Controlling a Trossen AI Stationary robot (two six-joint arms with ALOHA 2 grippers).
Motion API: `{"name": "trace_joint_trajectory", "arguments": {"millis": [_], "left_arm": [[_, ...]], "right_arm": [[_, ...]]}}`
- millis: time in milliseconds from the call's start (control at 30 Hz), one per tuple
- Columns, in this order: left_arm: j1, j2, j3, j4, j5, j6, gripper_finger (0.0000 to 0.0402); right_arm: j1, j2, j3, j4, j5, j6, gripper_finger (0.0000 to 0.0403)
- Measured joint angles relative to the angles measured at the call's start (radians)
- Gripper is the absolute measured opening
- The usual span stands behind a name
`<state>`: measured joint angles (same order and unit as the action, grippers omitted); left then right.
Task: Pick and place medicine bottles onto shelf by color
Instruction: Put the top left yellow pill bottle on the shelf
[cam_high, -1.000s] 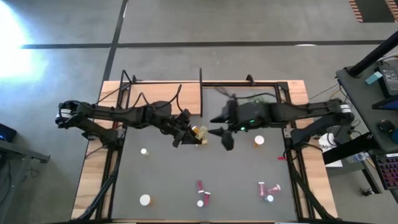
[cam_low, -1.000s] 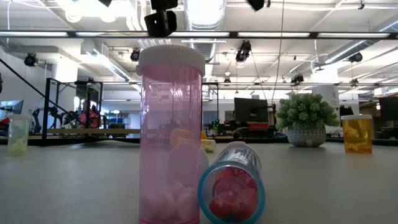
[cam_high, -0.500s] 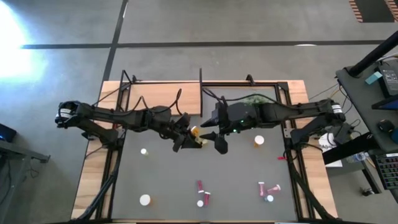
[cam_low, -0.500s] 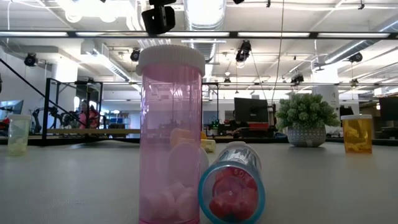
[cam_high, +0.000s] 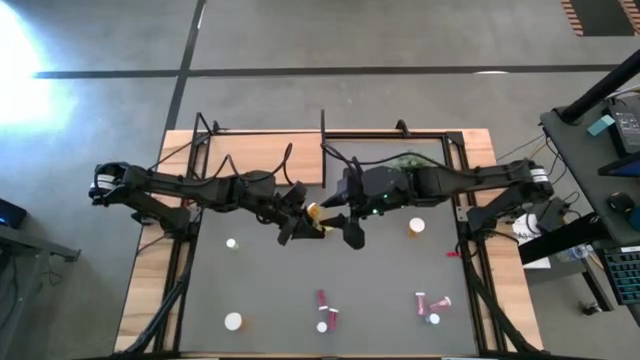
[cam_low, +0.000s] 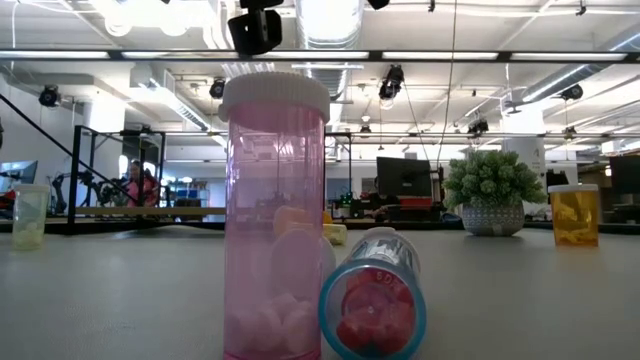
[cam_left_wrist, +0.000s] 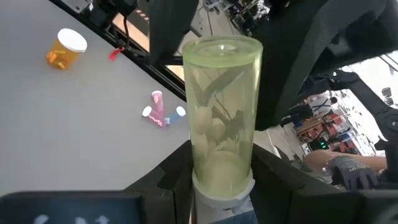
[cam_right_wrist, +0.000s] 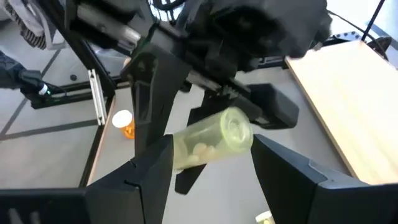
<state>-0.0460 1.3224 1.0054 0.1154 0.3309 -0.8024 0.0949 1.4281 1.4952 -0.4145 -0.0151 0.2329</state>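
My left gripper (cam_high: 300, 217) is shut on a yellowish medicine bottle (cam_left_wrist: 224, 106) above the middle of the grey mat. The bottle (cam_high: 314, 212) points toward my right gripper (cam_high: 338, 218), which is open. In the right wrist view its fingers stand on either side of the bottle's free end (cam_right_wrist: 238, 129) with gaps showing. The shelf (cam_high: 258, 158), a light-wood board with a black post (cam_high: 323, 148), lies at the far edge. Other medicine bottles stand or lie on the mat: orange (cam_high: 416, 226), white (cam_high: 232, 243), pink (cam_high: 322, 298). My left gripper pinches the bottle at its white-capped end (cam_left_wrist: 222, 188) between its two fingers. The fingers come nearly level from the table's left and lie along the bottle. The bottle sticks out past the fingertips toward the right arm, lifted clear of the mat.
Two pink bottles (cam_high: 428, 305) lie near the front right, and a white one (cam_high: 233, 321) stands front left. A green plant (cam_low: 493, 190) sits at the far right. In the low view an upright pink bottle (cam_low: 275, 215) and a lying one (cam_low: 372, 305) fill the front.
My right gripper has gone toward the table's left, up to the bottle in my left gripper, and stays open. It is still moving. The bottle stays lifted in my left gripper.
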Motion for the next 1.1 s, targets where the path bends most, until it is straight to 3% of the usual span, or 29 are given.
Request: {"name": "trace_joint_trajectory", "arguments": {"millis": [167,367,467,867,1100], "left_arm": [[0.000,0.000,0.000,0.008,-0.031,0.077,0.0109],[-0.001,-0.001,0.018,0.009,-0.231,0.257,0.0109],[0.000,-0.001,0.028,0.008,-0.283,0.313,0.0109],[0.000,-0.001,0.034,0.011,-0.285,0.345,0.0109],[0.000,-0.001,0.034,0.035,-0.284,0.341,0.0109]], "right_arm": [[-0.023,-0.015,0.006,0.008,0.007,0.100,0.0206],[-0.049,-0.022,0.006,0.009,0.007,0.249,0.0206],[-0.058,-0.021,0.006,0.009,0.007,0.288,0.0206],[-0.076,-0.020,0.006,0.079,0.007,0.284,0.0203],[-0.076,-0.020,0.006,0.082,0.007,0.282,0.0156]]}}
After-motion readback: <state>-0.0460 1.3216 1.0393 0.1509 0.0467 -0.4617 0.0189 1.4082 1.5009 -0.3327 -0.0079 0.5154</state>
